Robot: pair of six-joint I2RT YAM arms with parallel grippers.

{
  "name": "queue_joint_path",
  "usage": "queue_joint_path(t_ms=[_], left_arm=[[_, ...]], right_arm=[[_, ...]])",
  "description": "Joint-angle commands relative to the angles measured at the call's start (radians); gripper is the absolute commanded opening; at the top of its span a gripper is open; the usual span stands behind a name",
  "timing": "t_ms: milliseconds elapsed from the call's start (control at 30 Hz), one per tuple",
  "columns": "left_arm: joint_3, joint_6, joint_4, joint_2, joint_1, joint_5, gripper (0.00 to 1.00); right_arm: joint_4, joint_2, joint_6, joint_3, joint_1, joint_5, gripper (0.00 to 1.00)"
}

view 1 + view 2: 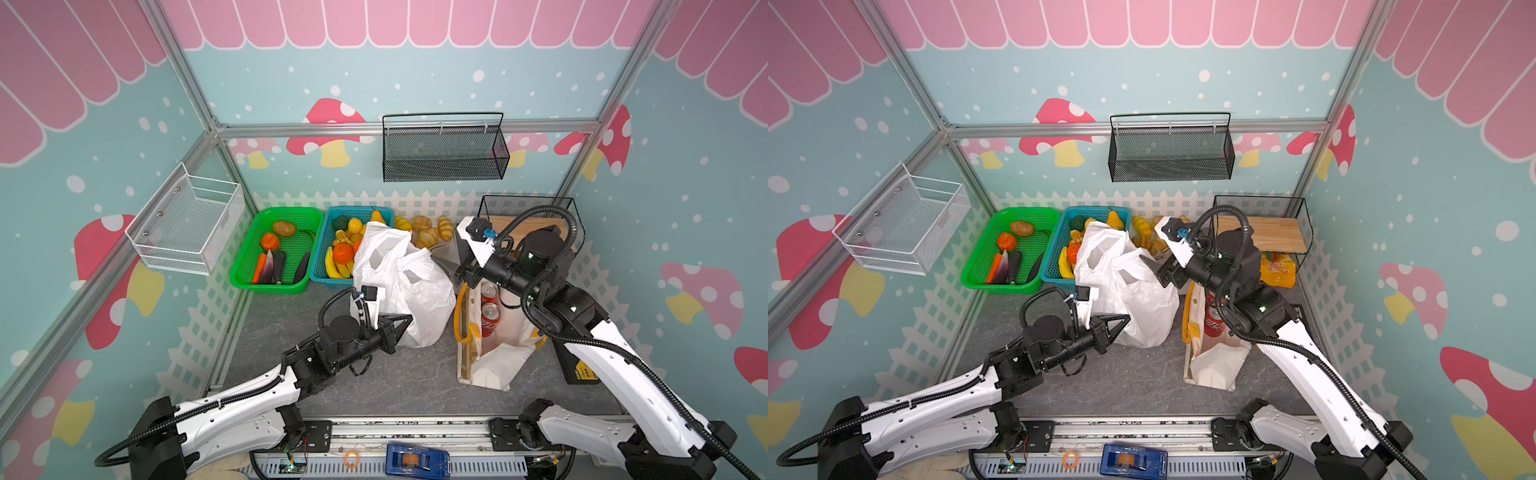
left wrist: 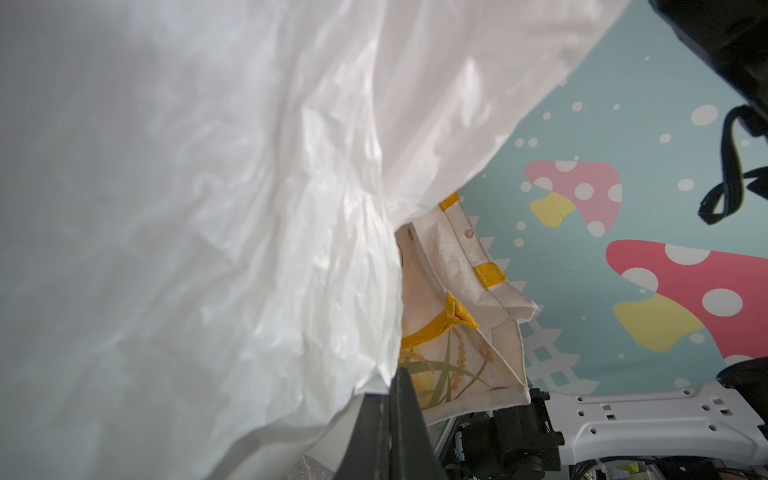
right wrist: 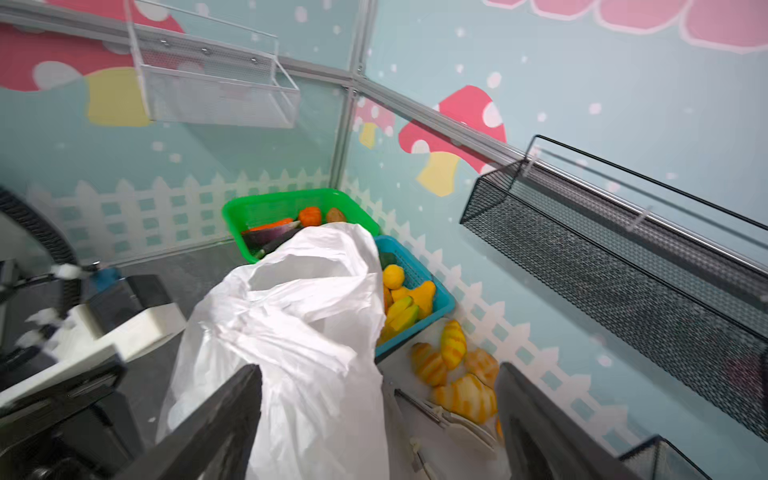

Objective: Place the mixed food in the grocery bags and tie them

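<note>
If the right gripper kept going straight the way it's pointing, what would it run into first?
Most likely the white plastic bag. The right gripper has its jaws open and points at the bag's crumpled top, with the blue basket farther along. How near the bag is cannot be judged.

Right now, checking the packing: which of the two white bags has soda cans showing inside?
The stiff tote with yellow handles: two red cans show in its open mouth. The crinkly plastic bag shows none.

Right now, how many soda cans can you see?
2. Both sit in the tote: one can toward the back wall, the other can just in front. More may be hidden inside the plastic bag.
</note>
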Motion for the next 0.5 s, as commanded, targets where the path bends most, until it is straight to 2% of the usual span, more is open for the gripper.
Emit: queue_joint_path(t_ms=[0,233,367,467], left_arm=[[0.039,-0.018,-0.023,0.006,0.009,-0.004,0.0],[0.039,-0.027,-0.028,0.009,0.009,-0.001,0.0],[0.038,-0.027,-0.033,0.007,0.011,-0.002,0.0],[0.04,-0.025,-0.038,0.008,0.012,0.003,0.0]], right_arm=[[0.1,0.007,-0.116,-0.06,0.066,-0.071,0.89],[0.115,0.051,-0.206,-0.068,0.187,0.022,0.89],[0.108,0.108,-0.213,-0.04,0.209,0.147,0.88],[0.087,0.148,-0.21,-0.016,0.216,0.166,0.84]])
